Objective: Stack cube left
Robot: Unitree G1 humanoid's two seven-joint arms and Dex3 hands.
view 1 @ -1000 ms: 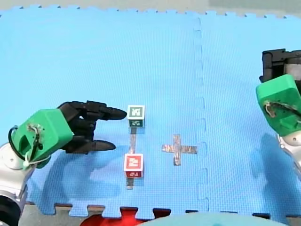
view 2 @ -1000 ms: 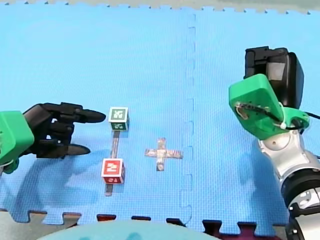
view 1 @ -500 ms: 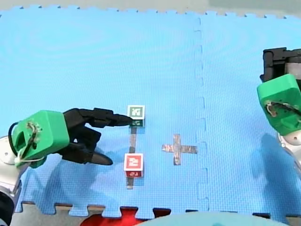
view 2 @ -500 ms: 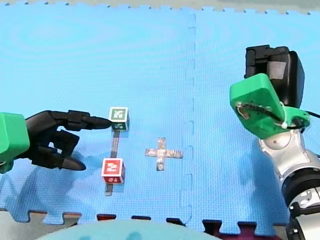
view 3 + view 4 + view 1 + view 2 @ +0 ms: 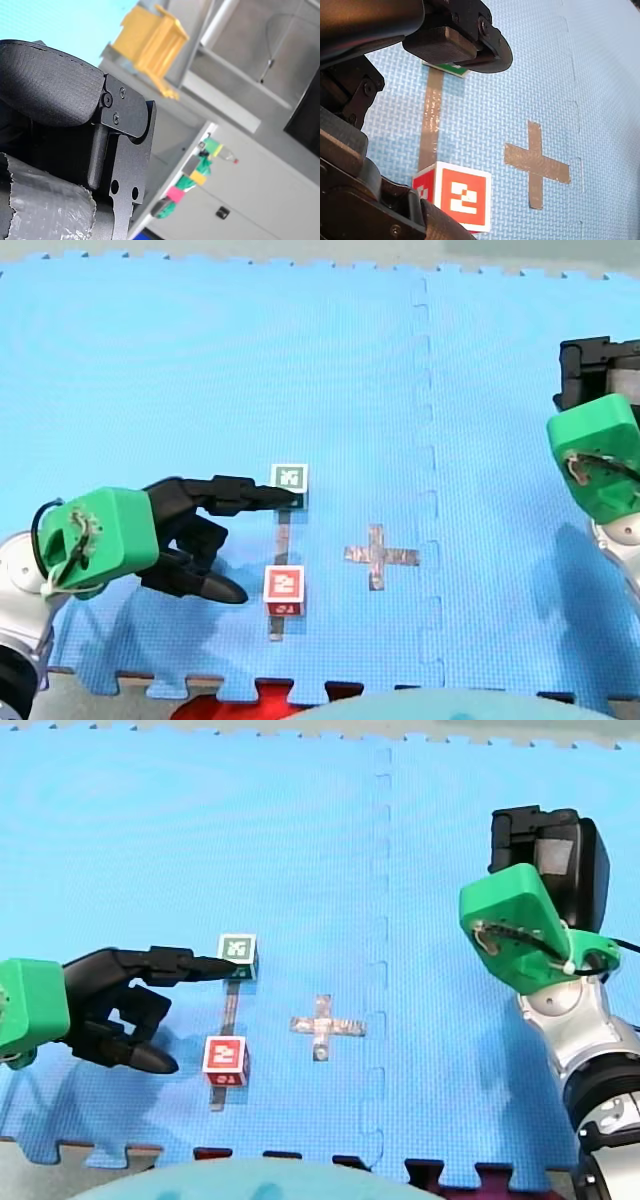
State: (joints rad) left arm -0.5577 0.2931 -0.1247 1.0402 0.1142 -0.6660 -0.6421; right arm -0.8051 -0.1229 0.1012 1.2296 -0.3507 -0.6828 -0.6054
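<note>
Left hand (image 5: pixel 195 535) sits at 8 o'clock on the blue mat (image 5: pixel 200 360). Its fingers (image 5: pixel 235 495) are spread, the upper tips touching the green cube (image 5: pixel 290 478) and the thumb (image 5: pixel 205 585) low, gripping nothing. The red cube (image 5: pixel 284 585) lies at 6 o'clock of the green cube, apart from it. A tape cross (image 5: pixel 378 557) lies at 2 o'clock of the red cube. Right hand (image 5: pixel 540 840) is raised at 3 o'clock; its closure cannot be told.

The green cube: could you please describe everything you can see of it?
The green cube is small, and its top bears a white-and-green block marker. It sits upright on the blue foam mat at the far end of a grey tape strip, apart from the red cube. The left hand's fingertips appear to touch its near left side.
</note>
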